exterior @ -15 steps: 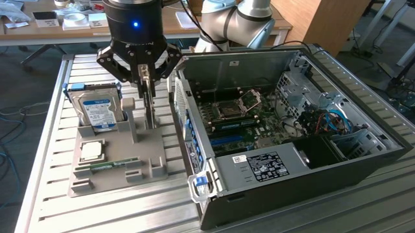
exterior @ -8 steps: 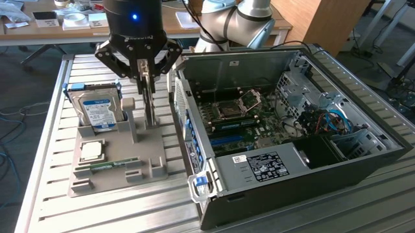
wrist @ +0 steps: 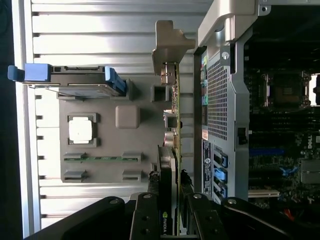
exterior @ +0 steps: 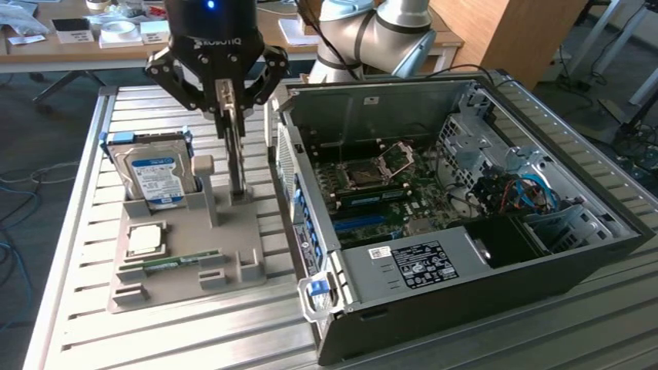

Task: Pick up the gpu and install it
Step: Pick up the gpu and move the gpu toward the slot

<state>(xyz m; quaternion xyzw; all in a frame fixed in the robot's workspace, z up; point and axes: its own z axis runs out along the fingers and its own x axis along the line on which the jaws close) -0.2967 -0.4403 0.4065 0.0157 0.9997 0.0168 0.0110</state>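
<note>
- Now the gripper (exterior: 233, 108) pinches the gpu (exterior: 237, 166), upright above the grey holder (exterior: 175, 277).
- Exterior view: hard drive (exterior: 156, 173) at its 9 o'clock, open case (exterior: 575, 254) at 3.

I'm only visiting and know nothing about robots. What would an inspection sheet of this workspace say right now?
Surface: ribbed metal table carrying a grey parts holder and an open computer case.
Job's things: gpu held upright above the parts holder, beside the computer case.
Clutter: hard drive, processor chip and RAM stick in the parts holder.
Grippers: one gripper, closed on the gpu's top edge.
Cables: blue cables inside the computer case.
Surroundings: desk with small boxes behind; wooden panel.
</note>
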